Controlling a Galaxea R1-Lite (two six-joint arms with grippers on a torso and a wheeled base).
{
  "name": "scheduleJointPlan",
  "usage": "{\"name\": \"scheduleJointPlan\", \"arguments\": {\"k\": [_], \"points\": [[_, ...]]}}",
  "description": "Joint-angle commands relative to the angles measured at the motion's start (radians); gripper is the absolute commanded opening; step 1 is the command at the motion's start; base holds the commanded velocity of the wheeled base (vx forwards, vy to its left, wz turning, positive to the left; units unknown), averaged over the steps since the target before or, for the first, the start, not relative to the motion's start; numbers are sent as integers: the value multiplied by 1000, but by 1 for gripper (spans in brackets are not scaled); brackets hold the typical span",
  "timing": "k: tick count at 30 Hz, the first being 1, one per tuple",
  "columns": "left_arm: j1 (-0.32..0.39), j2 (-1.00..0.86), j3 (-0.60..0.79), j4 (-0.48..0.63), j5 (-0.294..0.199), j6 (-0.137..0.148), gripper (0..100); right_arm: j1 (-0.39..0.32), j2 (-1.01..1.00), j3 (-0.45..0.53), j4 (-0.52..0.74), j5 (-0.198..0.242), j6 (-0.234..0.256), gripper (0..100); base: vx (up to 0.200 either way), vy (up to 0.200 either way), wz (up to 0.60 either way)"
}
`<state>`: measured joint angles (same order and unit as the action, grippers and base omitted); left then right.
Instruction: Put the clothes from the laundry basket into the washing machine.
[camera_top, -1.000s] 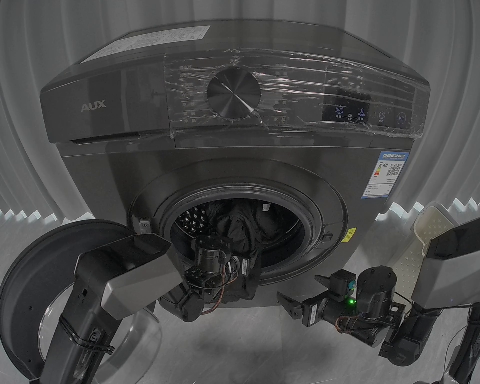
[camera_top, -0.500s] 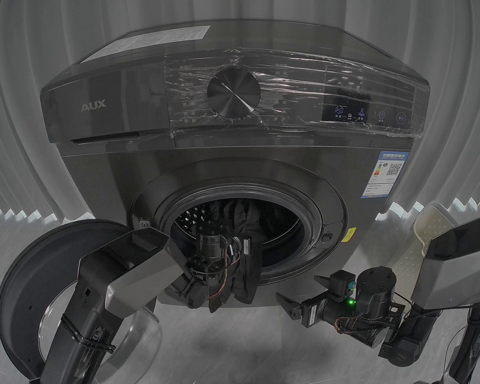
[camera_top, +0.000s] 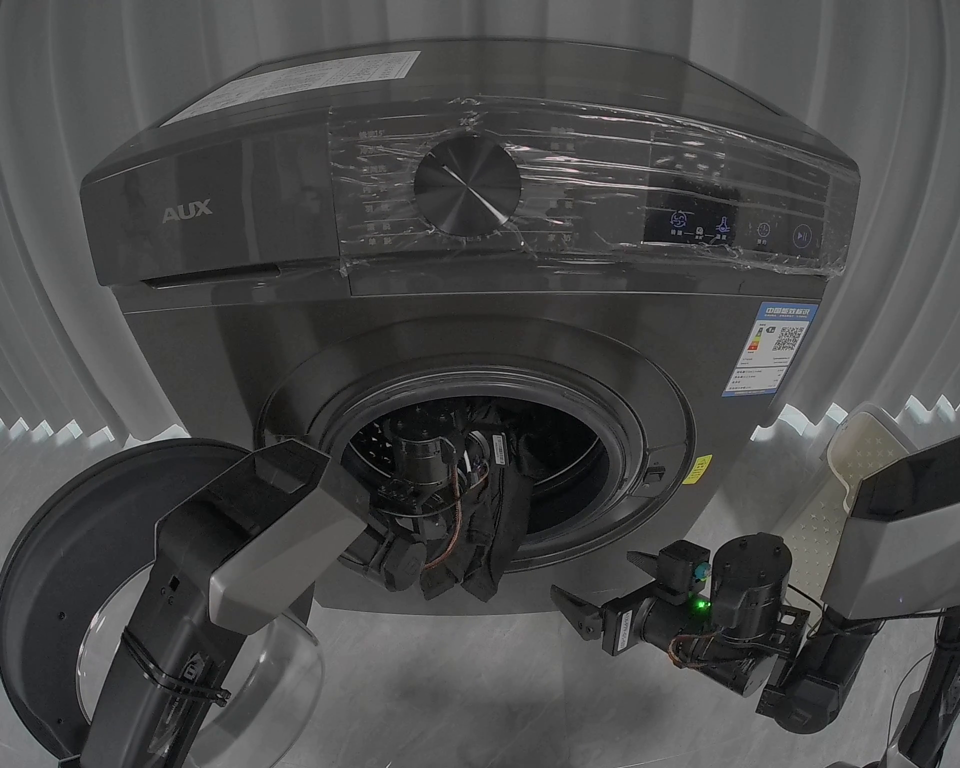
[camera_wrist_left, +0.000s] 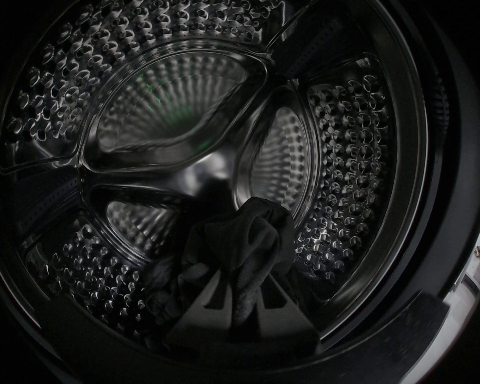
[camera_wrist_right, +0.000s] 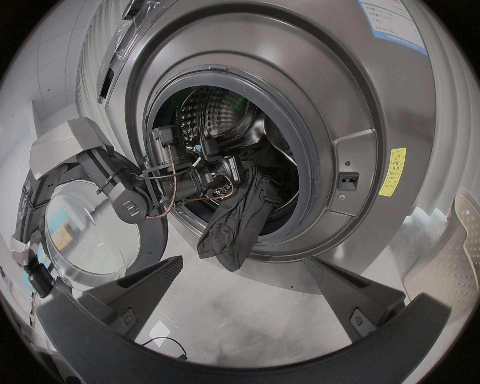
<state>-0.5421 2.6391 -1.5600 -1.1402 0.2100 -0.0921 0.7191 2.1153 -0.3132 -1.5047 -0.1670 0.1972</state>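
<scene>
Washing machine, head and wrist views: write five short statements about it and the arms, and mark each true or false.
1. The washing machine has its door swung open. True.
2. The dark garment lies wholly inside the drum. False: part of it hangs out over the lower rim of the opening.
3. The right end effector is open and holds nothing. True.
4. The left end effector rests on the floor outside the machine. False: it is in the drum opening, gripping the dark garment.
5. The laundry basket stands on the robot's left. False: it is on the robot's right.
</scene>
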Motion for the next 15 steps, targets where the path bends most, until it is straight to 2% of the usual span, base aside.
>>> {"name": "scheduleJointPlan", "arguments": {"k": [1,15], "points": [[1,-18,-3,2,0,-5,0,3,8,2,0,0,1,100,0,0,0],[-9,-27,0,-10,0,-41,0,31,-6,9,-2,-8,8,100,0,0,0]]}}
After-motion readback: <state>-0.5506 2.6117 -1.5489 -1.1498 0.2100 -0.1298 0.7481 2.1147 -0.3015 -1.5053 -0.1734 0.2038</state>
